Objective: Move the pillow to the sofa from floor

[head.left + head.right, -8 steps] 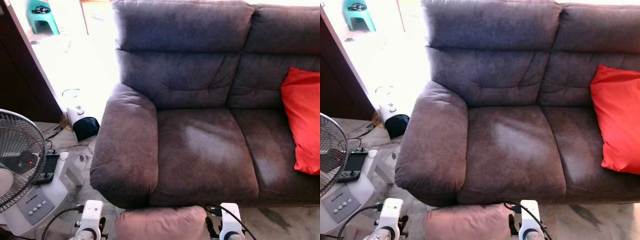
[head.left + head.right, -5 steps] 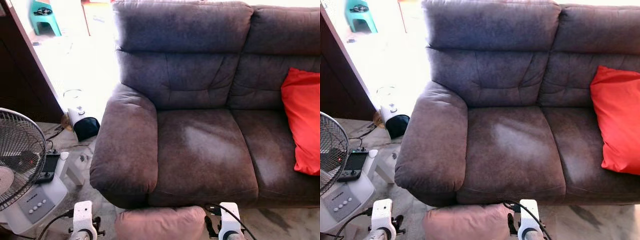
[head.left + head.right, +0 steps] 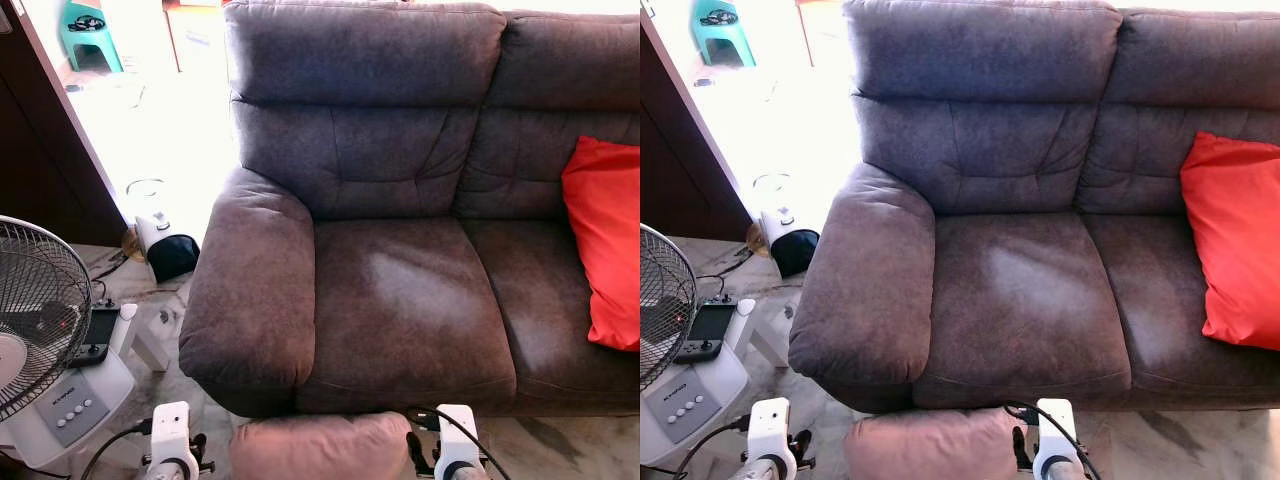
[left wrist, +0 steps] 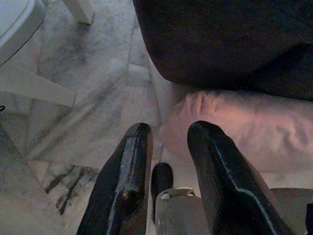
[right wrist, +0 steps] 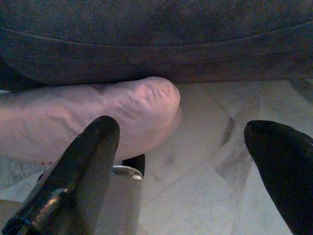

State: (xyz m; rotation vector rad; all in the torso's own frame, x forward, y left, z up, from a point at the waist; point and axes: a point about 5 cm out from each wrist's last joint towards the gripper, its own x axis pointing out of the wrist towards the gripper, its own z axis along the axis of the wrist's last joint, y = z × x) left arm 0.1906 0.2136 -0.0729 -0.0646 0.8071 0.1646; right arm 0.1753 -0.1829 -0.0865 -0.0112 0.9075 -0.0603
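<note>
The pillow (image 3: 320, 447) lies on the floor (image 4: 88, 98), just in front of the sofa (image 3: 400, 300) and touching its base below the left seat. In the last half second the pillow and the sofa have kept their places, and the right arm has hardly moved. The left arm has changed more: its wrist went outward to the left and down, and now it has come a little back toward the pillow. I think this means the robot is still setting both arms at the two ends of the pillow, and the lift is not yet begun. The left gripper (image 4: 168, 134) is only partly open, with a narrow gap between its fingers, and it holds nothing; the left end of the pillow is just in front of the fingertips. The right gripper (image 5: 195, 134) is wide open and also empty; one finger is close to the right end of the pillow and the other is over bare floor. For moving there is good room on the sofa: the left seat is free, and the red cushion (image 3: 605, 245) is well apart on the right side. On the robot's left the fan (image 3: 45, 330) stands near the left arm, so that side is tighter. The front edge of the seat hangs over the pillow, so probably the pillow must first come toward the robot before it goes up.
</note>
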